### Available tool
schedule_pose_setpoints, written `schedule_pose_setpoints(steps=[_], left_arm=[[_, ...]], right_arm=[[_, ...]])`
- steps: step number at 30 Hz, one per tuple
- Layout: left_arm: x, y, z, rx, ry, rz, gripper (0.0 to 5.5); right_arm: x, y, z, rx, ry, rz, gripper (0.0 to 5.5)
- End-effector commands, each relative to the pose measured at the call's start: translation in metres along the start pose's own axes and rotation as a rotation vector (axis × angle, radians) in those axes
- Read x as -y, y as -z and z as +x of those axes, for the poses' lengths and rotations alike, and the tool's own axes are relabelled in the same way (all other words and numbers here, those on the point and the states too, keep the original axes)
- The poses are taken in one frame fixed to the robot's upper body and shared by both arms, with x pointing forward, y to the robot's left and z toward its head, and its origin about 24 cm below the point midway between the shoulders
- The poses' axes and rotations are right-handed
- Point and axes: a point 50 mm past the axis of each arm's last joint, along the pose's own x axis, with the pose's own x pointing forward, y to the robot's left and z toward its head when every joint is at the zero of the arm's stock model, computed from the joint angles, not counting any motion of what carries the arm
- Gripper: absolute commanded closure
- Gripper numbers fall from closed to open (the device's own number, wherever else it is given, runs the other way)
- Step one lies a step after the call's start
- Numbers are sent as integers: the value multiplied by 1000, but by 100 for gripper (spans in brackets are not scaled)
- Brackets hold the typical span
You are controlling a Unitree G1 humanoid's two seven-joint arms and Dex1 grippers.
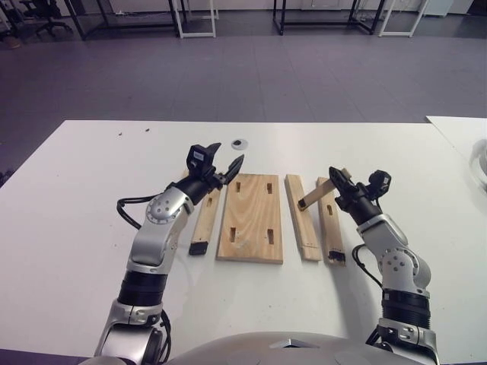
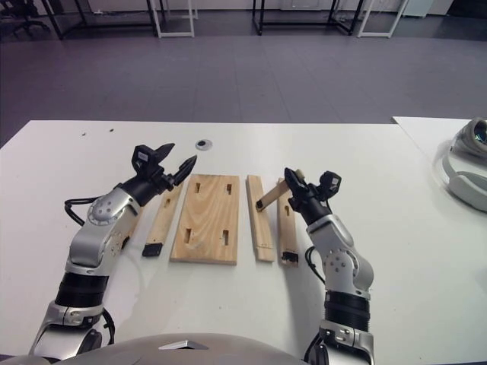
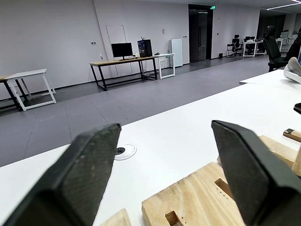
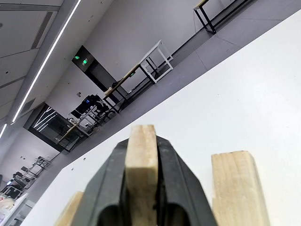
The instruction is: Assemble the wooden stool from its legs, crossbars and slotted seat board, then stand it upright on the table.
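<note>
A: Four legs lie flat on the counter (image 1: 76, 198) around the slotted seat board (image 1: 251, 217): two legs (image 1: 204, 226) at its 9 o'clock, a third leg (image 1: 301, 217) and a fourth leg (image 1: 330, 228) at 3 o'clock. I'd judge that nothing is joined yet.

B: And the right pincer (image 1: 336, 185)?

A: It's clamped on a short crossbar (image 1: 313, 196), held above those 3 o'clock legs. The grip is near one end, so the bar could swivel, miss its slot and knock a leg askew.

B: The left pincer (image 1: 228, 153)?

A: Wide open and empty, over the board's 11 o'clock corner. Closing there wouldn't nudge the board.

B: What do the wrist views add?

A: The right wrist view shows the bar's end squeezed squarely between the jaws. The left wrist view shows a board slot between the pads (image 3: 89, 174), with a round disc (image 3: 123, 151) beyond at 12 o'clock.
</note>
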Motion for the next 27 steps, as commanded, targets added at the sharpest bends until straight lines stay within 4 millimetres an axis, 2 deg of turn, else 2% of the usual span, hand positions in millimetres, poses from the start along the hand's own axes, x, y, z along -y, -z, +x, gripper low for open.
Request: schedule_pose_setpoints(steps=[1,5,11,16,18,21,22,23,27], left_arm=[[-1,3,-2,-19,-18,5,196],[-1,4,-4,-27,-25,5,196],[-4,4,-6,-32,-33,12,196],[-1,7,-6,-43,-27,14,196],[0,7,-6,-46,-23,16,196],[0,7,-7,-47,-26,16,196],[0,7,-7,-47,-27,16,196],[0,7,-7,-46,-28,15,196],[0,8,-6,-42,-37,13,196]], right_arm=[[7,6,-2,-10,40,-33,508],[9,9,-7,-37,37,-212,508],[32,42,-32,-233,8,-518,508],[37,63,-39,-381,-83,-602,508],[36,60,-40,-377,-112,-597,508],[20,34,-30,-263,-193,-571,508],[14,24,-24,-224,-221,-568,472],[8,15,-19,-189,-240,-563,467],[-1,-3,-10,-174,-248,-591,388]])
